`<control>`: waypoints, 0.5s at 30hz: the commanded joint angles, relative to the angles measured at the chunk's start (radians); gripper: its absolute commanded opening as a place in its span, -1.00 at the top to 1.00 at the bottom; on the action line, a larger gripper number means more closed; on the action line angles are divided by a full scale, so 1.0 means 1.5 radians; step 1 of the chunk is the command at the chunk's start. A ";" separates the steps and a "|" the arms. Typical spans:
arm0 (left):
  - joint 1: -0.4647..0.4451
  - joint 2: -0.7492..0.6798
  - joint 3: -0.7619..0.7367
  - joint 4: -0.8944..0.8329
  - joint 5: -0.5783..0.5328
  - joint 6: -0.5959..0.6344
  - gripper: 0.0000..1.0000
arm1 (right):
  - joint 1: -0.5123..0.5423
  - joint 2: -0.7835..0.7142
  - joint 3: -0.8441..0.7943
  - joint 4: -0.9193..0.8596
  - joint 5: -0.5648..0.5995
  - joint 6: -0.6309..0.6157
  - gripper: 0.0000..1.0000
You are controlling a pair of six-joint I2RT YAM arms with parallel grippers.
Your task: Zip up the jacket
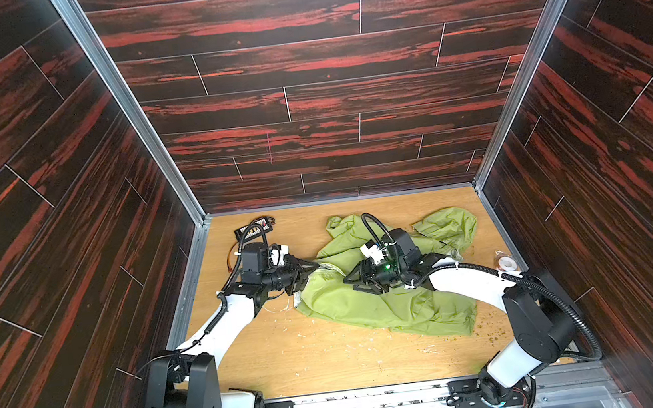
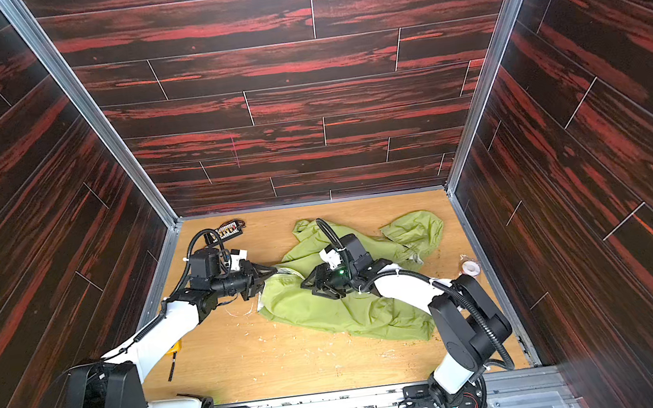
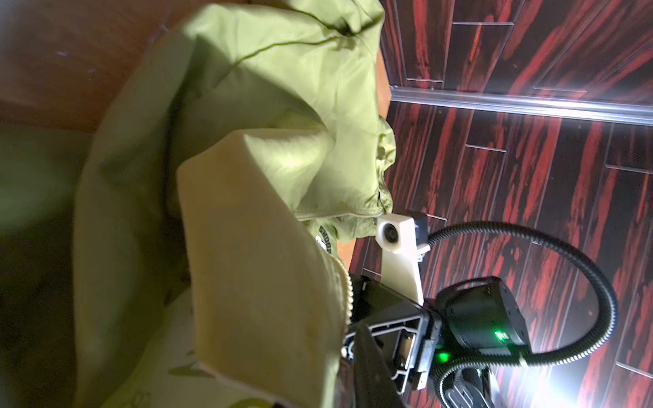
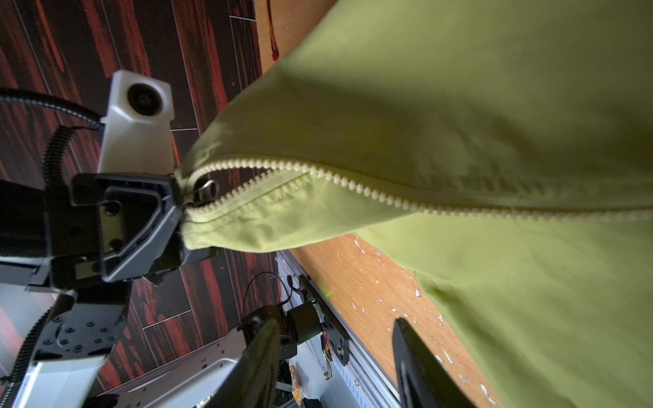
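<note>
The lime-green jacket (image 1: 370, 309) (image 2: 328, 309) lies crumpled across the right half of the wooden table. Its left corner is lifted by my left gripper (image 1: 309, 276) (image 2: 267, 279). In the right wrist view the left gripper (image 4: 180, 208) is shut on the jacket (image 4: 459, 88) at the end of the pale zipper (image 4: 353, 180). The metal slider (image 4: 205, 189) sits right at the jaws, and the two rows of teeth gape apart there. My right gripper (image 1: 361, 282) (image 4: 335, 364) hovers open over the jacket's middle, holding nothing. Fabric (image 3: 247, 106) fills much of the left wrist view.
A roll of tape (image 1: 505, 263) lies by the right wall. A small circuit board with wires (image 1: 256, 229) sits at the back left. A yellow item (image 2: 176, 348) rests under the left arm. White flecks litter the table (image 1: 293, 363). Dark walls enclose three sides.
</note>
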 commanded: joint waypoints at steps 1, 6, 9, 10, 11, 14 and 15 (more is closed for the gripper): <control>0.002 -0.001 -0.008 0.046 0.031 -0.017 0.70 | 0.004 -0.030 0.002 -0.008 0.002 0.005 -0.08; 0.001 -0.006 -0.028 0.119 0.038 -0.054 0.81 | 0.004 -0.030 0.007 -0.009 0.001 0.004 -0.08; 0.002 -0.008 -0.043 0.196 0.051 -0.085 0.89 | 0.004 -0.032 0.022 -0.017 0.000 -0.001 -0.07; 0.001 -0.009 -0.048 0.223 0.058 -0.096 0.92 | 0.003 -0.033 0.030 -0.019 -0.002 -0.002 -0.06; 0.002 -0.008 -0.051 0.254 0.064 -0.109 0.94 | 0.002 -0.033 0.038 -0.019 -0.006 -0.001 -0.05; 0.002 -0.005 -0.055 0.329 0.084 -0.145 1.00 | -0.004 -0.033 0.060 -0.011 -0.017 0.012 0.01; 0.002 -0.004 -0.052 0.342 0.090 -0.152 1.00 | -0.007 -0.035 0.065 -0.002 -0.021 0.021 0.02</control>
